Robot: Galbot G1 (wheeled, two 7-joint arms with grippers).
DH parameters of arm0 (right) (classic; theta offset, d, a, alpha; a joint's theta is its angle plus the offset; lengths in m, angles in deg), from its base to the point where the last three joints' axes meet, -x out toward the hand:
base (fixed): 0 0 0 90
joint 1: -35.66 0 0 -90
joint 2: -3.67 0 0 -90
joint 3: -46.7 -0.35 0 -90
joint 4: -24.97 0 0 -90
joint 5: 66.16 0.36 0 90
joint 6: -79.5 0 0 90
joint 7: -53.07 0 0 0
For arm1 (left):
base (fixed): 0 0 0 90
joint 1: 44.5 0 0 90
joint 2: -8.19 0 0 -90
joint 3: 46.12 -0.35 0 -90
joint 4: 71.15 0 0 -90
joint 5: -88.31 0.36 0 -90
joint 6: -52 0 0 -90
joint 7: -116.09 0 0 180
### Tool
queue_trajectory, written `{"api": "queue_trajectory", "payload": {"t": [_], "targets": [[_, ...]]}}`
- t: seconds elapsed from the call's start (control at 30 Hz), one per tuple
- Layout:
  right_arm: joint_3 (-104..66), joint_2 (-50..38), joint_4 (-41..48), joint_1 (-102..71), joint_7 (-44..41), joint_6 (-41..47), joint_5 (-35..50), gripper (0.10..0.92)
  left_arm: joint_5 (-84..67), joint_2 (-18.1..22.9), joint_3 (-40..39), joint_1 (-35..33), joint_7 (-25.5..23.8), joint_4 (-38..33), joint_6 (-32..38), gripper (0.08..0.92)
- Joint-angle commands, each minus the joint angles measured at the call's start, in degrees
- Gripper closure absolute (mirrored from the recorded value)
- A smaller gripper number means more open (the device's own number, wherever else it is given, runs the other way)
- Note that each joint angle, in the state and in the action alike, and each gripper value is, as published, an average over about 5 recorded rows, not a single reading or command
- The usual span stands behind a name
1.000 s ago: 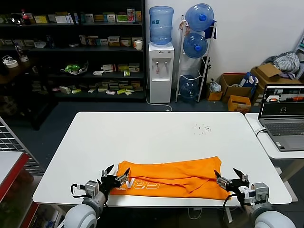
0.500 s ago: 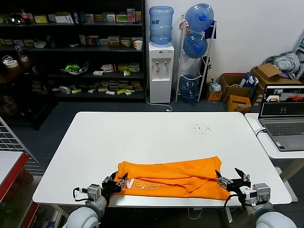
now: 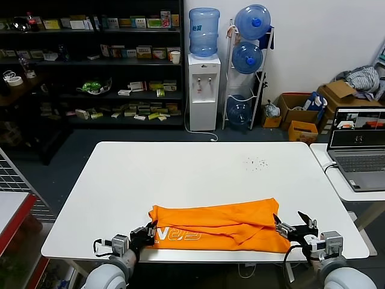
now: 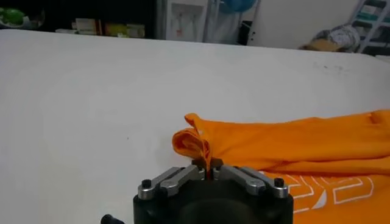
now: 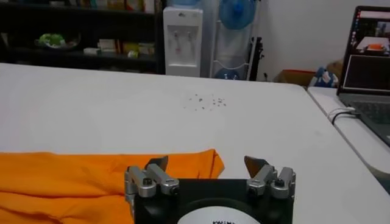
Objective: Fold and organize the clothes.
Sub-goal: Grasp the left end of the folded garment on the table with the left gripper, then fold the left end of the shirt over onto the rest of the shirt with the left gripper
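Here left claw [image 4: 208, 172] pinching T-shirt [image 3: 219, 224] edge, right claw [image 5: 207, 166] spread

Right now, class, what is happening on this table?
A two-armed robot is folding an orange T-shirt that lies partly folded near the white table's front edge. The left gripper is shut on the shirt's left end, bunching it. The right gripper is open by the right end, holding nothing.

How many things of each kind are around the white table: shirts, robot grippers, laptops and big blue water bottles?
Orange T-shirt: 1
Grippers: 2, left gripper shut on the shirt's edge, right gripper open beside it
Laptop: 1
Blue water bottles: 4, one on the dispenser, three in the rack
Total: 8
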Motion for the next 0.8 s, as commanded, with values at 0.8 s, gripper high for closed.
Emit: {"api": "queue_trajectory", "payload": {"t": [0.8], "targets": [[4.48,1.34,2.52,5.83,0.65,-0.37,-0.6,0.203,-0.55,-23.24,24.88,-3.62,-2.16,12.39,0.16,0.874]]}}
